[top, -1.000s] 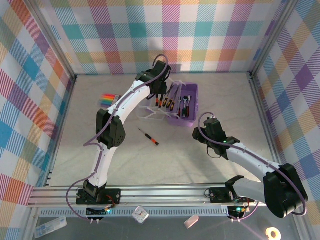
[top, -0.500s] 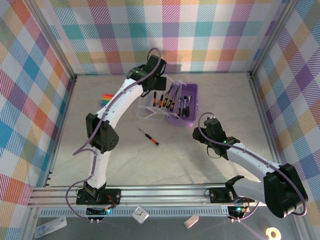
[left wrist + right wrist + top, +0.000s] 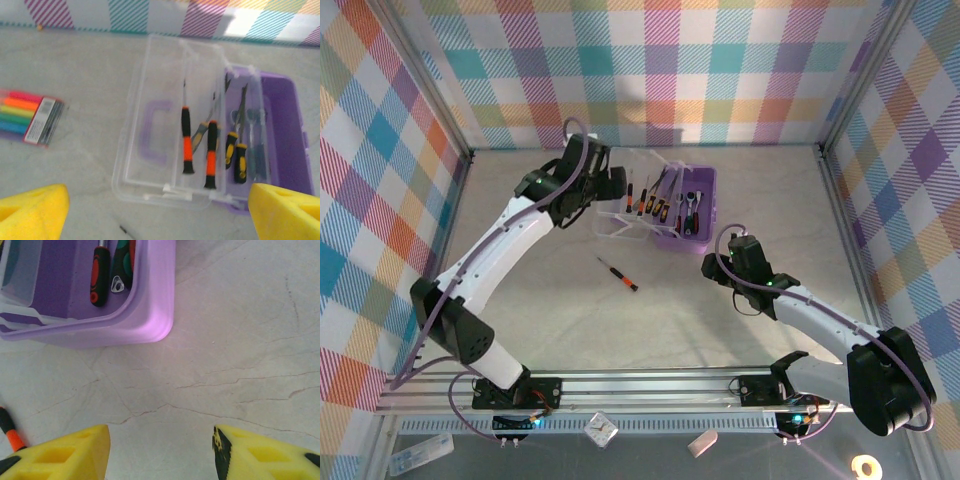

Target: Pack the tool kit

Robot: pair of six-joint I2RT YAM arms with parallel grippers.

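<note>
**Status change.** The left gripper [image 3: 157,212] has backed away from above the purple box [image 3: 698,222]. One second ago it hung directly over the tools. It now sits off the box's open side, and its fingers [image 3: 31,210] have gone from partly closed to wide apart with nothing between them. The right gripper [image 3: 160,452] has barely moved. Its jaws stand apart and empty over bare counter [image 3: 650,335].

**Location of parts.**
- The box lies ahead of the left gripper, with its clear lid [image 3: 155,95] folded open and flat on the counter.
- Two orange-handled screwdrivers [image 3: 187,145] and two yellow-handled screwdrivers [image 3: 241,162] lie side by side, directly ahead of the left gripper.
- The wrist view is blurred, so the orange pair may lie either on the lid or on a tray at the hinge line.
- A ratchet wrench [image 3: 691,205] rests inside the box.
- One loose screwdriver [image 3: 618,272] lies on the counter. It is well behind the left gripper and off to the left of the right gripper, whose wrist camera catches the tip of its handle.
- A marker pack [image 3: 30,117] lies ahead and to the left of the left gripper and is not part of the kit.

**Meaning for the task.** The release and retreat suggest that one placement is complete. The loose screwdriver is not yet packed, and the lid is not yet closed.
</note>
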